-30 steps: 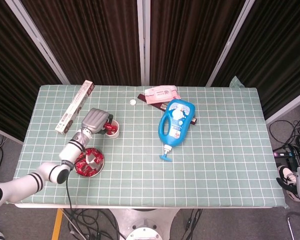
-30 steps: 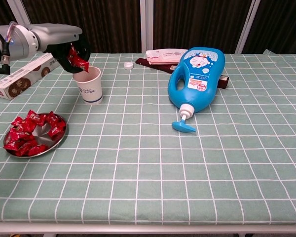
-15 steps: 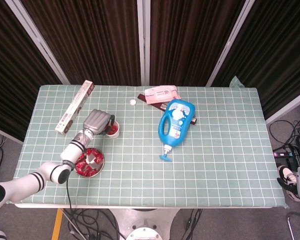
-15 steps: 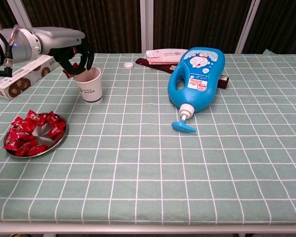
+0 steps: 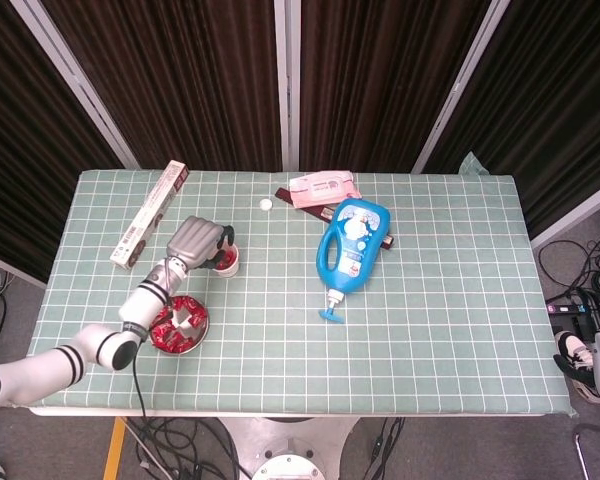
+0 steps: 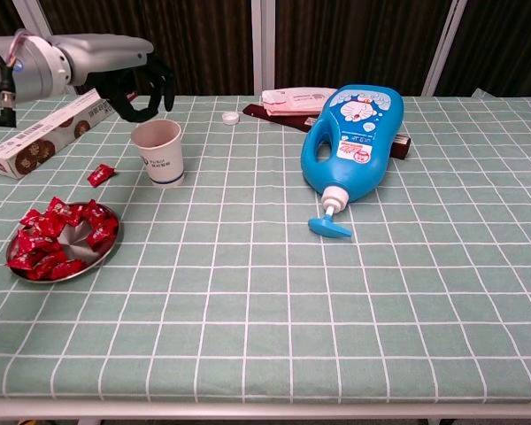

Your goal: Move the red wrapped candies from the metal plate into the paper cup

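Red wrapped candies glossy, heaped on metal plate, left hand empty, fingers spread.

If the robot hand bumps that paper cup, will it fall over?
Probably yes, quite easily. The paper cup stands upright and is taller than its narrow base, so a sideways knock could tip it. Paper likely makes it light, and few candies seem to be inside, so little weighs it down. On its side it might roll in a curve.

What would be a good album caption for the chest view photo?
Left hand open above the paper cup; one red candy lies on the tablecloth beside it, more on the metal plate.
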`<action>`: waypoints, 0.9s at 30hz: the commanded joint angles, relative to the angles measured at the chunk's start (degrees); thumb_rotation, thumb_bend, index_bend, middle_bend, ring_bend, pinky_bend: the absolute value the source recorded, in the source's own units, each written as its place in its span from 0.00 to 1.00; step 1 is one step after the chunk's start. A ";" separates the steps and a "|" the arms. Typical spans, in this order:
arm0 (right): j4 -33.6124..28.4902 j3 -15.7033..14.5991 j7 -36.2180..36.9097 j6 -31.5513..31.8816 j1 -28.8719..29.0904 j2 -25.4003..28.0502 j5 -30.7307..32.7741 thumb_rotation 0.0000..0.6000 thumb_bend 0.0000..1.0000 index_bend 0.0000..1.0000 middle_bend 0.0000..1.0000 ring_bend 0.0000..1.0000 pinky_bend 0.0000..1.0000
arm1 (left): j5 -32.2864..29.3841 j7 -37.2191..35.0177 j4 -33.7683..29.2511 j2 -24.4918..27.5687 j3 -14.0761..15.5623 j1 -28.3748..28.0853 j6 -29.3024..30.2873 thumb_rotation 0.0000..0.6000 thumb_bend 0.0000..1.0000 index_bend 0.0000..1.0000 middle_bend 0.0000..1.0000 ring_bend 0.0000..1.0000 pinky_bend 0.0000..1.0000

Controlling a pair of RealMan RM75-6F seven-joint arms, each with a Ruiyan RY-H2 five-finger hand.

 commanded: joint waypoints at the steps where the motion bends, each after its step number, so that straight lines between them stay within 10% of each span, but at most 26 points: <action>1: -0.03 0.05 0.12 0.08 0.06 0.05 -0.16 1.00 0.06 0.00 0.11 0.05 0.31 | 0.08 -0.44 -2.96 2.22 -0.34 1.34 2.44 1.00 0.47 0.49 0.60 0.93 1.00; 10: 0.08 -0.23 0.69 0.52 -0.08 0.21 -1.07 1.00 0.06 0.00 0.11 0.05 0.31 | -4.56 1.84 -4.24 4.80 3.56 7.04 4.50 1.00 0.24 0.45 0.61 0.92 1.00; 27: -1.61 -0.36 -1.25 1.22 -0.82 0.78 -0.44 1.00 0.06 0.00 0.11 0.05 0.31 | -8.67 3.76 13.78 -6.65 5.00 4.03 -5.44 1.00 0.22 0.45 0.77 0.92 1.00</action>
